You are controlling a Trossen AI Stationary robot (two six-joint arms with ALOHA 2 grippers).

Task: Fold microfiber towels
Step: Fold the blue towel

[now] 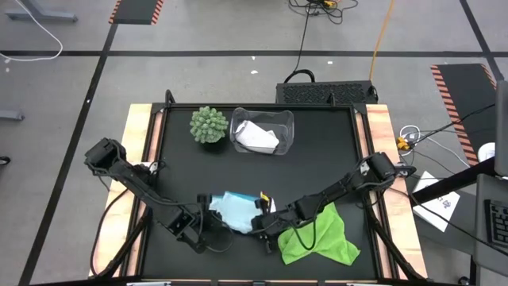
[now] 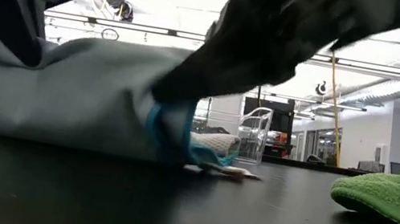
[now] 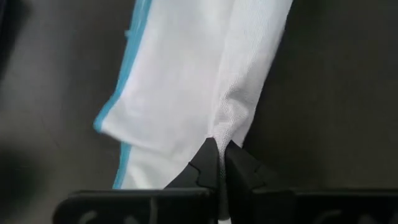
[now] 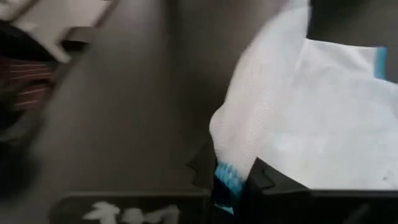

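Observation:
The light blue towel [image 1: 236, 210] lies bunched near the table's front edge, between my two grippers. My left gripper [image 1: 209, 214] is shut on its left end and my right gripper [image 1: 260, 224] is shut on its right end. In the low view the towel [image 2: 81, 92] rises as a hump, with its lower part on the table. To its right, the lime green towel [image 1: 321, 237] lies crumpled on the table. The white towel [image 1: 258, 137] lies inside the clear bin [image 1: 287, 119] at the back. My left gripper pinches a raised fold of the towel's pale edge [image 3: 225, 127] between its two fingers, which slant down onto it. The cloth spreads away from the fingers, partly on the table. My right gripper pinches the towel's blue-trimmed edge [image 4: 229, 173] between its two fingers, and a fold of cloth [image 4: 249, 124] stands up just beyond them. The fingers slant down from the table's right. How many layers it has, I cannot tell.
A round green spiky plant [image 1: 208, 125] stands at the back left, beside the clear bin. The black table top [image 1: 190, 171] has wooden strips [image 1: 136, 135] along its left and right sides. Cables and a paper sheet [image 1: 438, 200] lie on the floor to the right.

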